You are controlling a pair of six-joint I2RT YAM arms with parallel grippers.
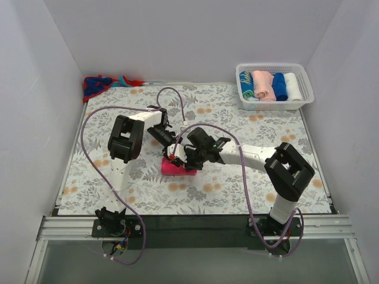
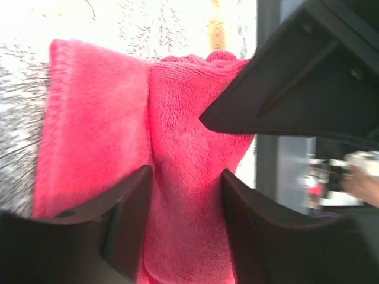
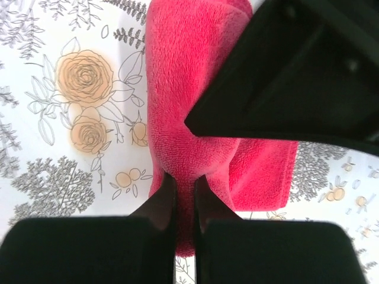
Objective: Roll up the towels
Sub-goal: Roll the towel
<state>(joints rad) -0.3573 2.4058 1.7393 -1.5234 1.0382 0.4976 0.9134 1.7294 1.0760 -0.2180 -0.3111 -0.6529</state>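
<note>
At the upper left, the red-and-blue towel (image 1: 98,84) lies bunched at the counter's (image 1: 237,189) far edge. At mid-frame the hot-pink towel (image 1: 177,170) lies partly rolled. The left hand (image 2: 186,171) straddles a fold of it, and I cannot tell whether it squeezes. The right hand (image 3: 184,177) is pinched on the towel's edge. A white basket (image 1: 275,105) sits at the upper right.

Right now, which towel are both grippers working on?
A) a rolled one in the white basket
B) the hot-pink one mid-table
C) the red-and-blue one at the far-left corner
B: the left gripper has a fold of the hot-pink towel between its jaws, and the right gripper pinches the same towel.
</note>
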